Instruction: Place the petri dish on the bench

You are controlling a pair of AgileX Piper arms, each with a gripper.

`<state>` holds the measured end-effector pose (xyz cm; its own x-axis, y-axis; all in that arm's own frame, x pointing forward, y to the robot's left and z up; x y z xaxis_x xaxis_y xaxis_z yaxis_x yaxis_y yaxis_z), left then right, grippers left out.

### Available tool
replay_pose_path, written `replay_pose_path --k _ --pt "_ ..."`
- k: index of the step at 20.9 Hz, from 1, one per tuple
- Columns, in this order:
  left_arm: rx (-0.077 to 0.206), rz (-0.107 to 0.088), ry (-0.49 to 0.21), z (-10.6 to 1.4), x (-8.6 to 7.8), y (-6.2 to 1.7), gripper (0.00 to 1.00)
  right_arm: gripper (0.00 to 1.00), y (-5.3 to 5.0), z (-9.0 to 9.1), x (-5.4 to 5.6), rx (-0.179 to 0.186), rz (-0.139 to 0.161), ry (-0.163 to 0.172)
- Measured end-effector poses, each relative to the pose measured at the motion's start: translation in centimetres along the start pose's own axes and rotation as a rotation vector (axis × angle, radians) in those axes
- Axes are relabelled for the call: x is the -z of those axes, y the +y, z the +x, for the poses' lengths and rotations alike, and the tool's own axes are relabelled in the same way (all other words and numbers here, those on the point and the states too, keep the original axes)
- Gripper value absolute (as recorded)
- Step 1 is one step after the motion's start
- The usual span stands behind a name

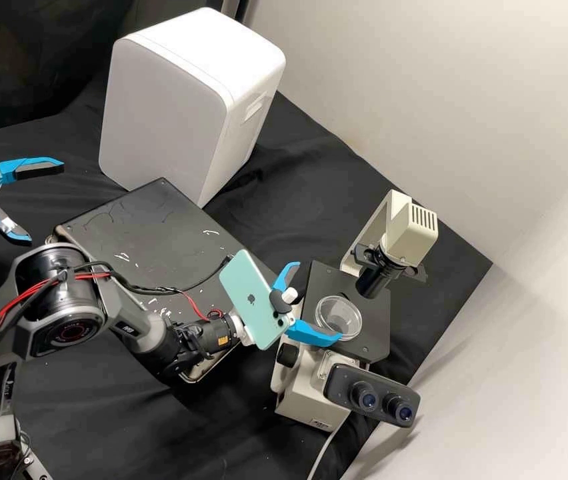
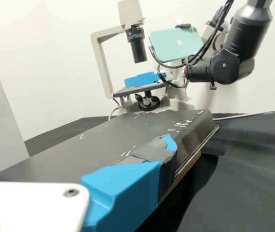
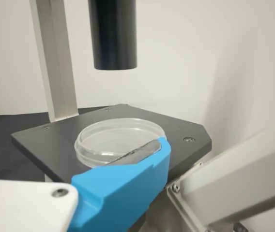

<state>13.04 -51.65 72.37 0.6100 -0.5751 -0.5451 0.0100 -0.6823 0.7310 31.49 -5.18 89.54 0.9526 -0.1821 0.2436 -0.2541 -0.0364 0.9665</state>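
Below, black cloth-covered bench [image 1: 311, 173], pale walls [image 1: 464, 100] behind.

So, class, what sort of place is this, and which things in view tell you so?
Most likely a robotics laboratory: on the black bench a microscope carries a clear petri dish on its stage, and the blue-fingered right gripper sits open at the dish.

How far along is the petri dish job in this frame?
Done: the right gripper is at the microscope stage, open, beside the petri dish. In hand: nothing yet; the dish sits on the stage. Left: grasp it, lift it and set it on the bench. The left gripper hangs open, apart from it.
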Motion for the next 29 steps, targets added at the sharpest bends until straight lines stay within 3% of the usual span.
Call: replay_pose_path --k 6,9,14,18,29 --pt "0.011 0.01 -0.002 0.1 0.0 -0.2 1.0 1.0 0.0 1.4 -0.3 0.005 -0.005 -0.011" --pt "0.018 -0.001 0.009 0.2 0.0 -0.37 1.0 1.0 -0.2 2.2 -0.6 0.005 -0.011 -0.012" --pt "0.018 0.0 0.012 0.2 0.1 -0.37 1.0 1.0 -0.6 3.5 -1.2 0.01 -0.058 -0.02" --pt "0.018 0.0 0.012 0.2 0.1 -0.37 1.0 1.0 -0.7 4.4 -1.6 0.008 -0.076 -0.036" --pt "0.026 -0.005 0.022 0.2 0.2 -0.54 1.0 1.0 -0.9 4.5 -1.9 -0.007 -0.092 -0.028"
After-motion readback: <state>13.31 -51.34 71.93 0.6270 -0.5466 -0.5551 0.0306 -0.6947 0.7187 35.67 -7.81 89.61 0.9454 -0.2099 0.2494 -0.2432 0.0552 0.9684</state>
